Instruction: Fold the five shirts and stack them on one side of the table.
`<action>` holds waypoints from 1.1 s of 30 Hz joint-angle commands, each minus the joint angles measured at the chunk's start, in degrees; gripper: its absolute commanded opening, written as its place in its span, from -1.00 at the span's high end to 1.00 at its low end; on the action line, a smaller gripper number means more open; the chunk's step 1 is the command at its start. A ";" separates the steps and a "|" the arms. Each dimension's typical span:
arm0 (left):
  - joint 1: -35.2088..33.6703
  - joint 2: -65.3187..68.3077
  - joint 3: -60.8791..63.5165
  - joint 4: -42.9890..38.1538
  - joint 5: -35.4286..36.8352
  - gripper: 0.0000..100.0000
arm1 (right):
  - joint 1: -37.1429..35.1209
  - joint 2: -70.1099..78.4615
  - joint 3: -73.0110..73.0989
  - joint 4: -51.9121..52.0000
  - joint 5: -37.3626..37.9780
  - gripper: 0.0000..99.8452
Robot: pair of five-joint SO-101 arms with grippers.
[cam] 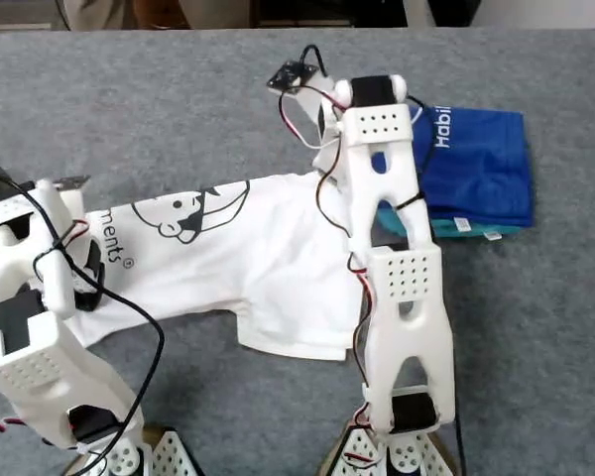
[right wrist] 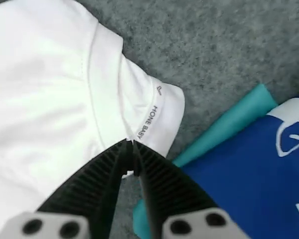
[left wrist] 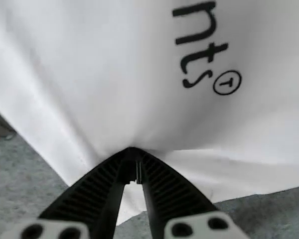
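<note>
A white shirt (cam: 238,258) with a black print lies spread across the middle of the grey table. My left gripper (left wrist: 133,157) is shut on a pinch of the white shirt (left wrist: 114,74) near its printed letters, at the shirt's left end (cam: 87,273). My right gripper (right wrist: 130,145) is shut on the edge of the white shirt (right wrist: 40,89) by a small label, at the shirt's far right corner (cam: 327,159). A folded blue shirt (cam: 476,164) rests on a folded teal shirt (cam: 446,226) at the right.
The grey table (cam: 159,109) is bare at the back left and along the front right. The blue shirt (right wrist: 249,164) and teal shirt (right wrist: 224,129) lie close beside my right gripper. Cables hang from both arms over the white shirt.
</note>
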 commanded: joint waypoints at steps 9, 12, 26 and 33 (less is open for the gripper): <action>3.43 -0.92 -15.30 14.51 4.92 0.96 | 0.48 -1.36 1.98 -1.14 -1.41 1.00; 6.51 -0.92 -14.42 17.67 6.86 0.96 | -0.40 -1.80 1.89 0.70 -1.23 1.00; 13.27 -23.96 19.16 3.16 11.52 0.96 | -1.27 -6.02 6.37 2.37 -1.14 1.00; -0.53 -24.40 19.60 -0.97 -0.09 0.96 | -1.36 -6.73 9.89 2.11 -1.49 1.00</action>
